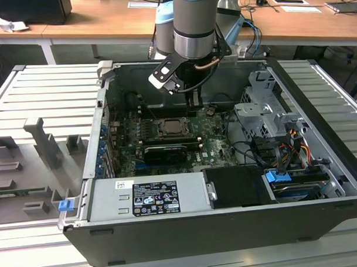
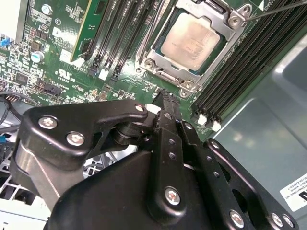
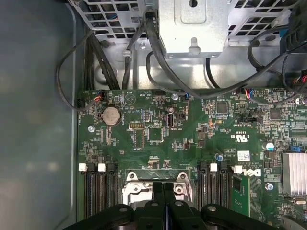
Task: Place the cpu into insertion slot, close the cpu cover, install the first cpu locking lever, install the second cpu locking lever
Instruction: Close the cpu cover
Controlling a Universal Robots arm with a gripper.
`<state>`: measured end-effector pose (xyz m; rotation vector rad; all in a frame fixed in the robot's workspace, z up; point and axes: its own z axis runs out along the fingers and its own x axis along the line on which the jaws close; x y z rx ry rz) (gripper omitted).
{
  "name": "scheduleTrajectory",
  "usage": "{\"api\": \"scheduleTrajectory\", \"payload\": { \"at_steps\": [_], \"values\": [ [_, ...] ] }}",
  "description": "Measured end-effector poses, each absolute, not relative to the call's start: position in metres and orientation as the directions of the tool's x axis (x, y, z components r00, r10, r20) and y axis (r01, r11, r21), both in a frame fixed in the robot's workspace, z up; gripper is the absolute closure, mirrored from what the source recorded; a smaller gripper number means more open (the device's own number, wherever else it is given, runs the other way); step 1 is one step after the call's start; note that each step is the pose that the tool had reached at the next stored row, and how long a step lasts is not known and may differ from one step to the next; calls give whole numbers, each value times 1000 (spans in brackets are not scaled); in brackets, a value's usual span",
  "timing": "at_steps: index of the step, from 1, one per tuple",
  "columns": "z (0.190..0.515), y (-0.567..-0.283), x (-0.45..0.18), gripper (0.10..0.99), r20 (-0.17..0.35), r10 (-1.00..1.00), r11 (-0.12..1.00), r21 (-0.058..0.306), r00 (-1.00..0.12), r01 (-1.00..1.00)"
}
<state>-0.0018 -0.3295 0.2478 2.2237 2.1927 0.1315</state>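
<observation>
The cpu [image 2: 192, 40], a dull silver square, lies in the insertion slot [image 1: 161, 136] on the green board. The cpu cover [image 2: 231, 42], a silvery frame, lies flat around the cpu's top. A thin metal lever rod [image 2: 278, 9] slants past one corner of the cover. My gripper [image 2: 165, 96] is shut with nothing between its black fingers [image 3: 158, 191]. It hovers just off the socket's edge, on the side toward the drive cage. In the exterior view the gripper [image 1: 194, 107] hangs inside the case, above the board and to the right of the cpu [image 1: 170, 128].
Long black memory slots [image 2: 240, 72] flank the socket on both sides. A metal drive cage [image 1: 266, 116] with cables stands at the exterior view's right. The power supply box [image 1: 151, 196] fills the near side of the case. Black cables [image 3: 144, 62] loop over the board.
</observation>
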Motion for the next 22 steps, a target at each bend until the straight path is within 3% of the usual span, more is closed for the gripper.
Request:
{"api": "scheduleTrajectory", "payload": {
  "at_steps": [22],
  "values": [
    [248, -330, -9, 980, 49, 999, -16, 70, 12, 997]
  ]
}}
